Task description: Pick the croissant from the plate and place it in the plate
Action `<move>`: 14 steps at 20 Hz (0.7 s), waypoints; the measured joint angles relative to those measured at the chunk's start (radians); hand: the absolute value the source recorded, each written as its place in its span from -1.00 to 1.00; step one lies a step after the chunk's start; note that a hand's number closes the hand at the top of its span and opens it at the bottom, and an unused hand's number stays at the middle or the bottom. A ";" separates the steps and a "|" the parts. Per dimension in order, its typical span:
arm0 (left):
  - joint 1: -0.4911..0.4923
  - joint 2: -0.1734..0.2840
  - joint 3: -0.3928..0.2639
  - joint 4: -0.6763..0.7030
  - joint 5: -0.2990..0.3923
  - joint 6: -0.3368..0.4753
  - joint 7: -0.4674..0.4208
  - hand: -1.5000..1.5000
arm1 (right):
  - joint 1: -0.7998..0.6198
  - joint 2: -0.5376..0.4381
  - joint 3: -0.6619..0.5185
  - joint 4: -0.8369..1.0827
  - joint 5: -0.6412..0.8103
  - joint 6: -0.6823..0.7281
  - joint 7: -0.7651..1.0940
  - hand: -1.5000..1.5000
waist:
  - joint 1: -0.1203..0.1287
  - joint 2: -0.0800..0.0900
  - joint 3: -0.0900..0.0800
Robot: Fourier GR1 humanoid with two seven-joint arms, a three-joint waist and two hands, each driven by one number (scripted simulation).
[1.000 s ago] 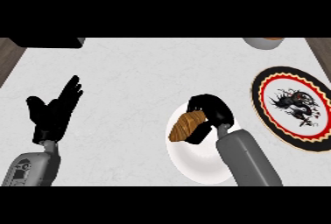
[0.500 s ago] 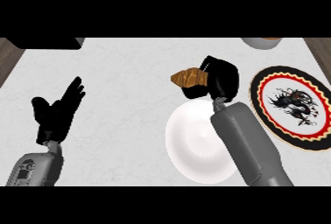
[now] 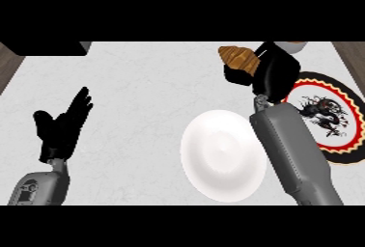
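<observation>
A brown croissant (image 3: 239, 57) is held up in the air near the counter's far side, with my right hand (image 3: 269, 71) curled round its right end. Below it, a plain white plate (image 3: 222, 153) lies bare on the counter. A decorated plate (image 3: 333, 120) with a red, yellow and black rim and a dark figure in its middle lies at the right, partly hidden behind my right forearm. My left hand (image 3: 63, 126) rests open at the left, fingers up, holding nothing.
A dark object (image 3: 46, 47) sits at the counter's far left corner. A pale rounded object (image 3: 294, 46) shows at the far edge behind my right hand. The counter's wooden edges show at the far left and far right.
My right hand lifted the croissant off the white plate and carried it up and away toward the far right. The white plate now lies bare. The left hand has stayed still.
</observation>
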 measured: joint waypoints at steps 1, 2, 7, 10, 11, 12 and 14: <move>0.000 0.007 0.008 0.004 0.006 -0.008 0.002 0.00 | 0.020 -0.009 -0.011 -0.022 -0.001 -0.005 0.002 1.00 | -0.001 0.000 0.000; -0.002 0.005 0.008 -0.003 0.007 -0.005 0.013 0.00 | 0.025 -0.024 -0.030 -0.046 -0.013 0.000 0.004 1.00 | -0.003 0.000 0.000; 0.018 0.004 0.008 -0.027 0.000 -0.007 0.018 0.00 | 0.111 -0.072 -0.103 -0.118 -0.054 -0.028 -0.015 1.00 | -0.002 0.000 0.000; -0.007 0.002 0.010 -0.009 -0.004 -0.007 0.024 0.00 | 0.166 -0.123 -0.155 -0.129 -0.104 -0.047 -0.062 1.00 | -0.004 0.001 0.001; -0.004 0.002 0.010 -0.007 -0.007 -0.007 0.020 0.00 | 0.185 -0.139 -0.173 -0.124 -0.124 -0.060 -0.083 1.00 | -0.003 0.002 0.001; -0.008 0.002 0.015 -0.003 -0.005 -0.009 0.016 0.00 | 0.202 -0.151 -0.190 -0.116 -0.145 -0.074 -0.108 1.00 | -0.003 0.002 0.001; -0.001 0.001 0.017 -0.003 -0.007 -0.012 0.013 0.00 | 0.218 -0.185 -0.223 -0.098 -0.183 -0.072 -0.145 1.00 | -0.001 0.002 0.001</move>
